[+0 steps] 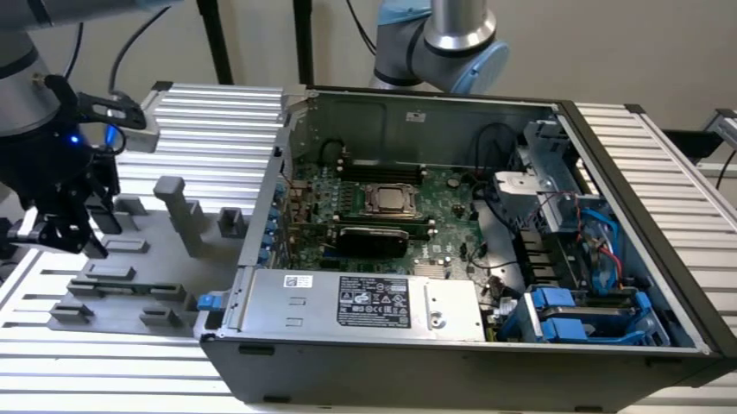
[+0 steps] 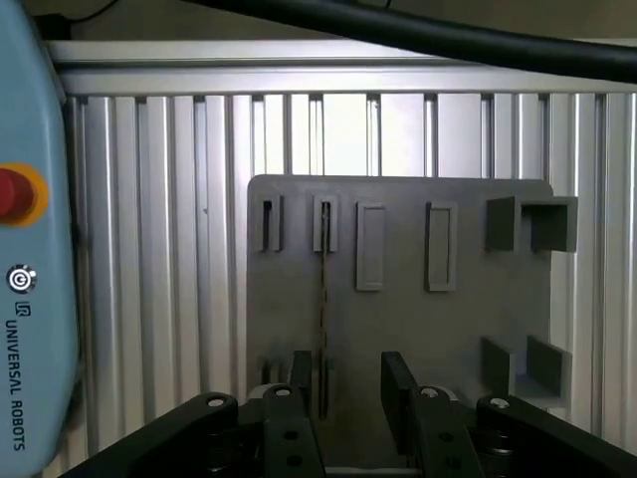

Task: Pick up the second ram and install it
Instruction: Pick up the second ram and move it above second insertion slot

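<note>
The one piece of writing I can read is in the wrist view: "UNIVERSAL ROBOTS", with the round UR mark above it, printed down a pale blue casing [image 2: 35,249] that also carries a red button [image 2: 15,192]. In the exterior view the power supply [image 1: 276,302] inside the open computer case [image 1: 461,362] has a black-and-white label [image 1: 374,302], but I cannot make out its text. Nor can I read the smaller stickers near it.

The gripper [image 2: 348,360] is wide open and holds nothing. Its two black fingers [image 2: 301,373] stand well apart over the near end of the grey holder plate [image 2: 398,329]. The second ram [image 2: 323,289] stands on edge in that plate, so from the wrist it shows as a thin dark line running from a slot at the far end toward the fingers. Its near end comes in between the fingers, much closer to one than to the other. Whether that finger touches it I cannot tell.

In the exterior view the gripper [image 1: 58,233] hangs over the holder plate [image 1: 161,267] at the exterior view's left, on the slatted aluminium table [image 1: 219,121] beside the case. Upright grey blocks [image 1: 173,203] stand on the plate. Inside the case lies the green motherboard [image 1: 450,194] with its processor [image 1: 389,200] at the middle. A second arm's joint [image 1: 455,43] rises behind the case.
</note>
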Controlling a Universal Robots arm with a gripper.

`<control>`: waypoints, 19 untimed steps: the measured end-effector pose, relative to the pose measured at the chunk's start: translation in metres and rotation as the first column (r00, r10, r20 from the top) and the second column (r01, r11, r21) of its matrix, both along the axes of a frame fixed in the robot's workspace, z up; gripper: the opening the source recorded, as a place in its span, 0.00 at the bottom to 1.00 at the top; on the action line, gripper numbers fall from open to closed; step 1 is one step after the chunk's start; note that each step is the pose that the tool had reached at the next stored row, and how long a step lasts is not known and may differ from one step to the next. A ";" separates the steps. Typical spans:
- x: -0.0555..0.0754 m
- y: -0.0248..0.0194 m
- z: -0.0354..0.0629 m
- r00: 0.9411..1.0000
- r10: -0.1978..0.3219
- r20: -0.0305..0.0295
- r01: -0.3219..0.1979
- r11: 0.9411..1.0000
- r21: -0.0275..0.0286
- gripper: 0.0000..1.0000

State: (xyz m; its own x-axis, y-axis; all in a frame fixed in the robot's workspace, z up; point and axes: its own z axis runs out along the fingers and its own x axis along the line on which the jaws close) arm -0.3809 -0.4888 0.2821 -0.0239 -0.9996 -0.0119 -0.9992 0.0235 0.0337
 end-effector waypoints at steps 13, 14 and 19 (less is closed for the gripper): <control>0.002 -0.0048 -0.0237 1.000 0.004 0.000 -0.004 1.000 0.000 0.42; 0.002 -0.0056 -0.0255 1.000 0.004 0.000 -0.004 1.000 0.000 0.42; 0.002 -0.0097 -0.0347 1.000 0.005 0.000 -0.005 1.000 0.000 0.42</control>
State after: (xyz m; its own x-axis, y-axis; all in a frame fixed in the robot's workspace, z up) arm -0.3791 -0.4985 0.2474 -0.0187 -0.9998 -0.0119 -0.9993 0.0183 0.0337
